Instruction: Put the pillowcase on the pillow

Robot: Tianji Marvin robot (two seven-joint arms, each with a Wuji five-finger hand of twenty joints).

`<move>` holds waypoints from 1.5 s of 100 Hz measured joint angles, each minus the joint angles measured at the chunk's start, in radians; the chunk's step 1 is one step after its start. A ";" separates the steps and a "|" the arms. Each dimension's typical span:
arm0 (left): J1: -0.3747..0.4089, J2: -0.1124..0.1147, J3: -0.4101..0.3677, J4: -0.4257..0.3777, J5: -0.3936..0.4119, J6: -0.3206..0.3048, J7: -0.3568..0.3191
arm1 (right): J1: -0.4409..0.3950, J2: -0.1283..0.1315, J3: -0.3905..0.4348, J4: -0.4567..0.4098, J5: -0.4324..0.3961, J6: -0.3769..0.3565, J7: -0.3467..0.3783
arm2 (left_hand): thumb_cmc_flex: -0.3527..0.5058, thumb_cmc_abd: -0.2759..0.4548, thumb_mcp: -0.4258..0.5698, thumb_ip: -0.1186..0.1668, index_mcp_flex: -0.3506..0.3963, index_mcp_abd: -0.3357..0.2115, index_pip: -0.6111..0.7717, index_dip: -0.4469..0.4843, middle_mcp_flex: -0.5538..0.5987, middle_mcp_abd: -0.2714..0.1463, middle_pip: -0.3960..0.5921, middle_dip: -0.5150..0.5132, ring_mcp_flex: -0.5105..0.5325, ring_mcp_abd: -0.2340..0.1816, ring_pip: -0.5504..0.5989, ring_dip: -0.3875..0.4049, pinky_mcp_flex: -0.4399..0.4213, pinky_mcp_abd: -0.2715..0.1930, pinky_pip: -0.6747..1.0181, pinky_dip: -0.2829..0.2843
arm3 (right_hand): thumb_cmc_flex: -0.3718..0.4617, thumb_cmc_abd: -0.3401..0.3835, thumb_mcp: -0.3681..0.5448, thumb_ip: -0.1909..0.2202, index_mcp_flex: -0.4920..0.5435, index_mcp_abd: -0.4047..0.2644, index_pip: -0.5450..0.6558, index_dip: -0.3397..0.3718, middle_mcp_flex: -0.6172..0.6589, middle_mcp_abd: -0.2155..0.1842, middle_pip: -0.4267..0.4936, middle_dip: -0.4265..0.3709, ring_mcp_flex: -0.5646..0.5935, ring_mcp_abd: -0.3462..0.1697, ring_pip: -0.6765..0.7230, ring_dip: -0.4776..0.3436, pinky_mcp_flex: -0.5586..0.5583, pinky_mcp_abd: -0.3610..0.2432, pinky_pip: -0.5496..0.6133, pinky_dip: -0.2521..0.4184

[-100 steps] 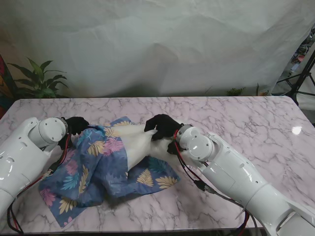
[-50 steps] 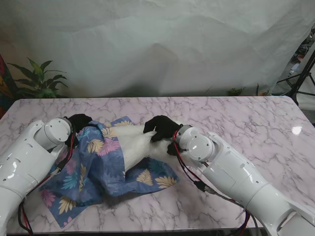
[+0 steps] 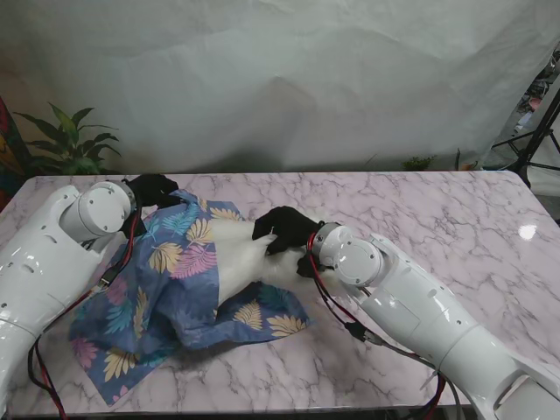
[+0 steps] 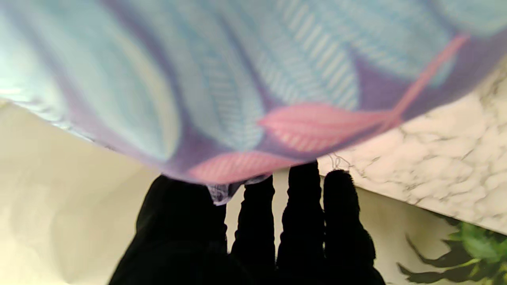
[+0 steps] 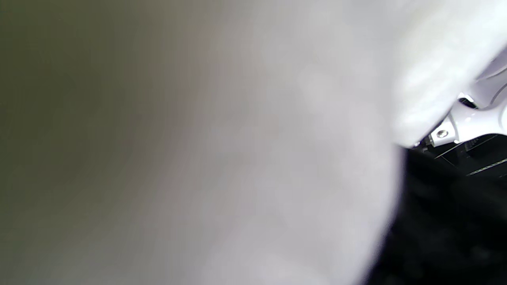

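Note:
A blue pillowcase (image 3: 166, 280) printed with pink and yellow leaves lies crumpled on the marble table (image 3: 420, 210), left of centre. A white pillow (image 3: 241, 258) sticks out of its opening toward the right. My left hand (image 3: 153, 189), in a black glove, is shut on the pillowcase's far hem and holds it raised off the table; the left wrist view shows the cloth (image 4: 253, 87) hanging over my left hand (image 4: 253, 233), its fingers pinching the edge. My right hand (image 3: 284, 229) is shut on the exposed end of the pillow. White pillow fabric (image 5: 237, 142) fills the blurred right wrist view.
A green potted plant (image 3: 66, 144) stands beyond the table's far left corner. A white backdrop sheet (image 3: 289, 79) hangs behind the table. A dark tripod (image 3: 538, 131) stands at the far right. The table's right half (image 3: 472, 227) shows bare marble.
My left hand has lifted the pillowcase hem and carried it farther from me and slightly right, spreading the cloth over the pillow. My right hand has stayed on the pillow.

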 measured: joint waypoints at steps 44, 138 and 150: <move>-0.090 0.000 0.162 0.037 0.008 -0.172 0.003 | 0.020 -0.001 -0.025 0.031 0.031 -0.048 0.028 | -0.001 -0.022 0.000 0.000 0.035 -0.011 -0.030 -0.025 0.024 -0.015 -0.001 -0.014 0.014 -0.015 -0.007 -0.012 -0.002 -0.004 0.000 0.000 | 0.000 0.001 -0.001 0.000 0.000 0.000 0.007 0.000 0.000 0.000 0.000 0.001 0.000 0.000 0.000 0.000 0.000 0.000 -0.006 0.000; 0.002 -0.044 0.079 -0.142 -0.127 -0.002 -0.009 | 0.032 -0.016 -0.018 0.017 -0.017 0.241 0.005 | -0.315 0.121 0.023 0.014 -0.248 0.141 -0.588 -0.182 -0.247 0.051 -0.223 -0.133 -0.255 0.001 -0.246 -0.147 -0.177 0.003 -0.304 -0.010 | 0.000 0.001 -0.001 0.000 -0.001 -0.007 0.024 0.000 0.000 -0.003 0.002 0.001 0.001 -0.002 0.000 0.017 0.000 -0.001 -0.008 0.000; 0.059 -0.035 -0.001 -0.238 -0.151 0.014 -0.010 | 0.049 -0.020 -0.031 0.047 -0.019 0.251 0.014 | -0.344 0.122 0.026 0.014 -0.253 0.147 -0.630 -0.185 -0.266 0.062 -0.256 -0.141 -0.268 0.002 -0.271 -0.153 -0.185 0.014 -0.376 -0.012 | 0.000 0.001 -0.001 0.000 -0.001 -0.007 0.024 0.000 0.000 -0.003 0.002 0.001 0.001 -0.002 0.000 0.017 0.000 -0.001 -0.008 0.000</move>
